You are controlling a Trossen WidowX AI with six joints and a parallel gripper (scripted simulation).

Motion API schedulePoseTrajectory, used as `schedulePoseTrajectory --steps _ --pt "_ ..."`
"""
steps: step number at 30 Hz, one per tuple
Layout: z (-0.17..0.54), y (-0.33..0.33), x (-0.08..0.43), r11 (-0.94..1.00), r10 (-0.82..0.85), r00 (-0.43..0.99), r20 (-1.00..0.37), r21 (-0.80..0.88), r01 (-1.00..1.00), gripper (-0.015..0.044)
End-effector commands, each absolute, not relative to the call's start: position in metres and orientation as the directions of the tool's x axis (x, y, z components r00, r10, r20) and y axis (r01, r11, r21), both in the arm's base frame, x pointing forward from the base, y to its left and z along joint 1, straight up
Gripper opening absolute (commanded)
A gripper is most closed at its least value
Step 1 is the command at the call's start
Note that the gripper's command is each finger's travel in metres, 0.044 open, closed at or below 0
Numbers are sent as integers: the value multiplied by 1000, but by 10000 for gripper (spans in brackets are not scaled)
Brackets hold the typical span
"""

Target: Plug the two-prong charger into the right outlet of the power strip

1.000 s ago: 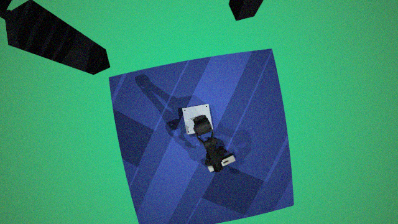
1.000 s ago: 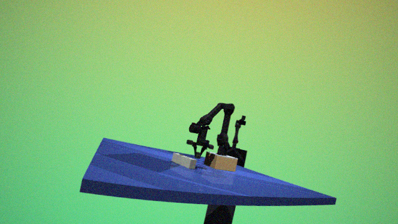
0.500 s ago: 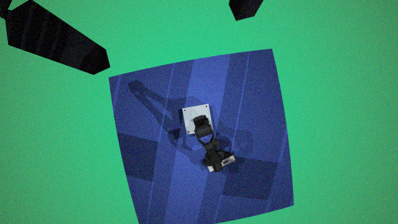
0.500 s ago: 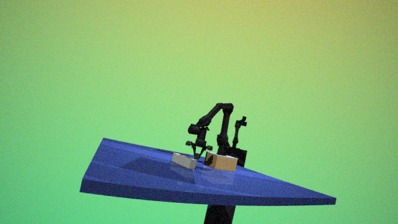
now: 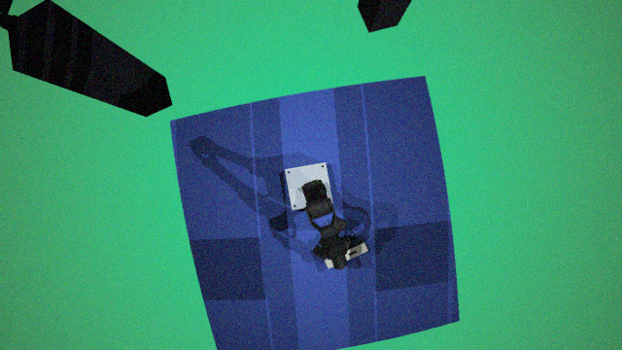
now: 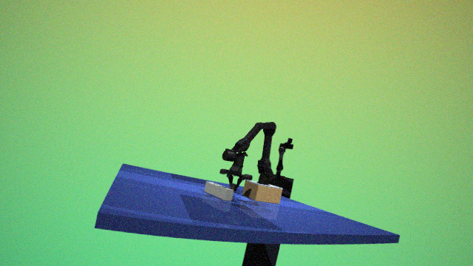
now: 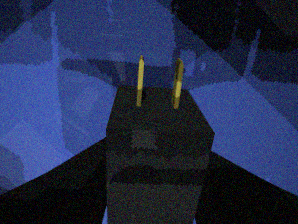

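Top view: a blk arm (image 5: pixel 318 201) (image 6: pixel 270 148) reaches out over the blue surface (image 5: pixel 408 160) (image 6: pixel 155 210), past a white plate (image 5: pixel 295 184) w/ dark dots near its corners. The claw (image 5: pixel 340 253) (image 6: pixel 235 188) (image 7: pixel 149 148) is above a pale slotted block (image 5: pixel 361 250), partly covering it; its tips are hidden here. Two dark blocky shapes (image 5: pixel 87 58) (image 5: pixel 381 15) show near the top edge.

Exterior view: the claw points down btwn a long whitish block (image 6: pixel 218 191) and a tan box (image 6: pixel 269 194), fingers close together. Whether the tips touch the surface, can't tell. Contact w/ either block is unclear too.

Wrist view: the claw is pinching the two-prong charger (image 7: pixel 159 140), a finger on each side of its dark body. Both gold prongs (image 7: pixel 140 82) (image 7: pixel 177 85) are exposed, roughly parallel, pointing toward the pic's top; neither is in an outlet.
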State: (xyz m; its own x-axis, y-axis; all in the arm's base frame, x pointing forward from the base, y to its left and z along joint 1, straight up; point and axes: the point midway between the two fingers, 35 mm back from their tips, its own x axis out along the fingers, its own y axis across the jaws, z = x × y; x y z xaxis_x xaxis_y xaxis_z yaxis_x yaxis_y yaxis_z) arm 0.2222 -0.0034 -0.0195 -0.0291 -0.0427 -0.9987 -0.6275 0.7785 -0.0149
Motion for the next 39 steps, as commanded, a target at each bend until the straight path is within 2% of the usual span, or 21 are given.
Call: schedulePoseTrajectory --steps 1,30,39 --pt "-22 -3 224 816 -34 -29 -999 -11 -578 0" --pt "-41 -2 228 985 -10 -45 -999 -2 -171 0" --pt "-41 -2 236 987 -9 -45 -999 -2 -159 0"
